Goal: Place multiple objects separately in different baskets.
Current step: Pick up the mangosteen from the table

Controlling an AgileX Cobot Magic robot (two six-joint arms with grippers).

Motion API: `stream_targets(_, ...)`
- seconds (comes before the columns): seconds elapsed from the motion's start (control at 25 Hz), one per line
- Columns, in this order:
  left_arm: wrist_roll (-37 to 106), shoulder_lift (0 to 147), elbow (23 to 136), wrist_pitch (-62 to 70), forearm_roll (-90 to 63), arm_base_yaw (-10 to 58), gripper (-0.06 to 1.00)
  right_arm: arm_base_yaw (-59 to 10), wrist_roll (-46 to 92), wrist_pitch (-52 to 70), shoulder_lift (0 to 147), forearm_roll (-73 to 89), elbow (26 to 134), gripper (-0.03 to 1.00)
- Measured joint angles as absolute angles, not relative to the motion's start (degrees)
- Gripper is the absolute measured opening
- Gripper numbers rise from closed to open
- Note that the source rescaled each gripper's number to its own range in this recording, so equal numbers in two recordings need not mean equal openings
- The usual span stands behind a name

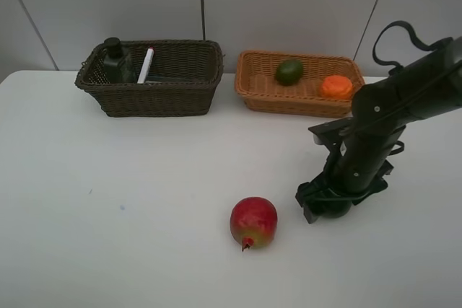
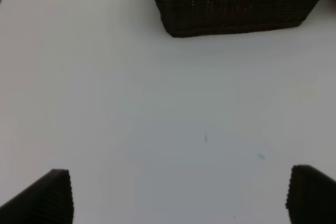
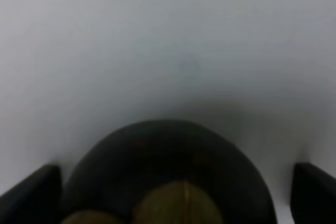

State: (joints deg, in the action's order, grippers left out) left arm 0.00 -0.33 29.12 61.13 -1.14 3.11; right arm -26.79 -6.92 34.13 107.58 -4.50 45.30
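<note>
The right arm is bent down low over the white table (image 1: 108, 236), its gripper (image 1: 326, 203) right at the tabletop toward the near right. From its wrist camera I see a dark round fruit, the mangosteen (image 3: 168, 171), with its tan-green calyx, sitting between the two fingertips (image 3: 31, 192). They stand wide on either side of it with table showing between, so the jaws look spread and not yet closed on it. From the high camera the mangosteen is hidden under the gripper.

Just to the left of that gripper, a little nearer, the red pomegranate (image 1: 253, 222) lies on the table by itself, its small crown pointing toward the near edge.

At the far side two baskets stand side by side, apart from each other. The dark brown basket (image 1: 151, 95) on the left holds the dark green pump bottle (image 1: 115, 61) in its left end, with the white red-tipped marker (image 1: 146, 66) leaning just beside it. Something dark lies low inside, which I can't make out. The light tan basket (image 1: 296, 99) on the right holds the lime (image 1: 289, 71) and, further right, the orange (image 1: 336, 86).

The left gripper (image 2: 178, 198) is out of the high view; its own camera shows both fingertips spread wide over bare table, holding nothing.
</note>
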Motion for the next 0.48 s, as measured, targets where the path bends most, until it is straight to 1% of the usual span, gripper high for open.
stream_targets(0.04,0.0,-0.33,29.12,61.13,-1.14,3.11,1.0,-26.79,-6.92,34.12,107.64,-4.8,45.3,0.67)
stream_targets(0.16,0.0,-0.33,29.12,61.13,-1.14,3.11,1.0,-26.68,-6.92,34.26,107.64,-4.92,45.35,0.13)
stream_targets(0.36,0.0,-0.33,29.12,61.13,-1.14,3.11,1.0,-26.68,-6.87,34.58,107.64,-4.92,45.5,0.14)
stream_targets(0.48,0.0,-0.33,29.12,61.13,-1.14,3.11,1.0,-26.68,-6.87,37.47,107.76,-4.63,47.4,0.14)
